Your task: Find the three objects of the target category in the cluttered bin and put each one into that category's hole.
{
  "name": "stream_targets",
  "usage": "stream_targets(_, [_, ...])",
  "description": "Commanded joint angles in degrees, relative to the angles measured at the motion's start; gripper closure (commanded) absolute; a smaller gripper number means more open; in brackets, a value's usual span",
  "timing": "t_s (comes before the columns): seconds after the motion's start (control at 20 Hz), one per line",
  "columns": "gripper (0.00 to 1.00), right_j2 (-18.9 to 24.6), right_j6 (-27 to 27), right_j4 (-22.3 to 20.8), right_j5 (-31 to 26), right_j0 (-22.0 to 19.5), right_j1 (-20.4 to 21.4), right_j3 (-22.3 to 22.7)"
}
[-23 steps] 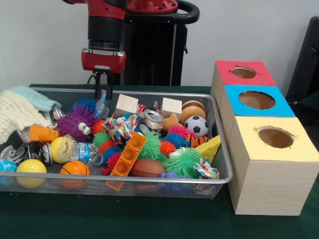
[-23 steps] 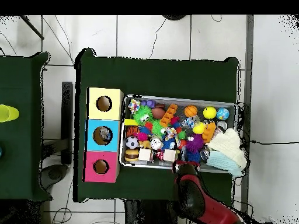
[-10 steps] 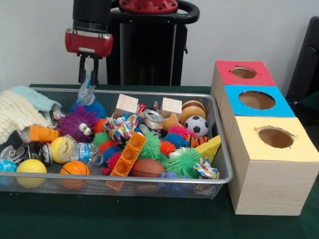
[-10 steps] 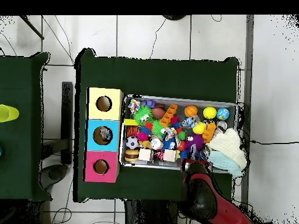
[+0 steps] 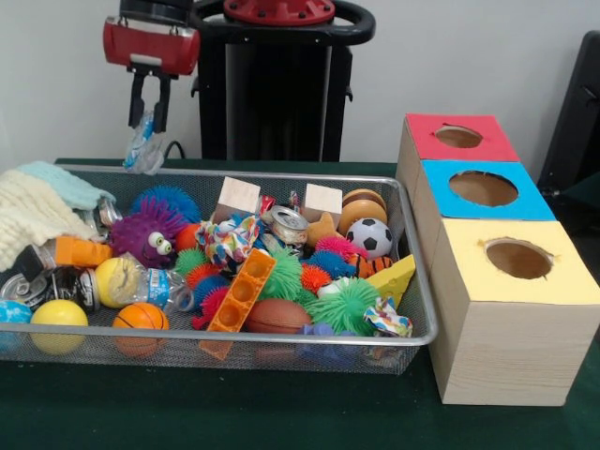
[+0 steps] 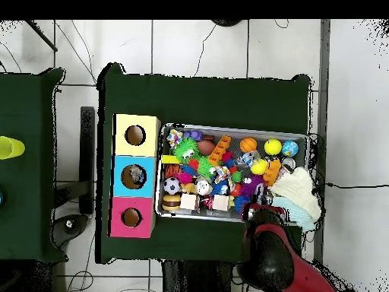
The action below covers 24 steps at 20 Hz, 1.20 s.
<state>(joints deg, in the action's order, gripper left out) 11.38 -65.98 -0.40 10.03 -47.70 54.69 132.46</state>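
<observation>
My gripper (image 5: 147, 127) hangs above the far left corner of the wire bin (image 5: 281, 339), shut on a crumpled clear plastic bottle (image 5: 142, 150) that dangles clear of the bin's contents. In the overhead view the arm's red and black wrist (image 6: 266, 228) covers the gripper and the bottle at the bin's lower right corner. Three hole boxes stand beside the bin: red (image 5: 457, 138), blue (image 5: 483, 189) and yellow (image 5: 518, 260). Another plastic bottle (image 5: 155, 286) and a crushed can (image 5: 286, 223) lie among the toys.
The bin holds several balls, spiky toys, a purple fuzzy toy (image 5: 145, 234), an orange block (image 5: 242, 291), two wooden blocks and knitted cloths (image 5: 37, 211) at its left end. In the overhead view the boxes (image 6: 135, 176) line the bin's left side.
The gripper has risen out of the bin with the crumpled bottle and drifted left in the front view. The rest of the clutter has stayed put.
</observation>
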Motion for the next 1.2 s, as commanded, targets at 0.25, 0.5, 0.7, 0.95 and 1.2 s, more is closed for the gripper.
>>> stream_targets(0.25, [1.0,3.1,-16.8,8.9,-14.7,4.6,11.2,0.0])
stream_targets(0.5, [1.0,0.8,-15.4,10.7,-19.1,7.8,14.2,-0.9])
stream_targets(0.7, [1.0,-0.6,-14.6,11.6,-22.7,10.2,15.9,-1.3])
stream_targets(0.95, [1.0,-0.9,-14.7,12.8,-23.7,12.5,16.7,-1.2])
stream_targets(1.2, [1.0,-1.1,-14.8,13.6,-21.2,13.3,16.1,0.2])
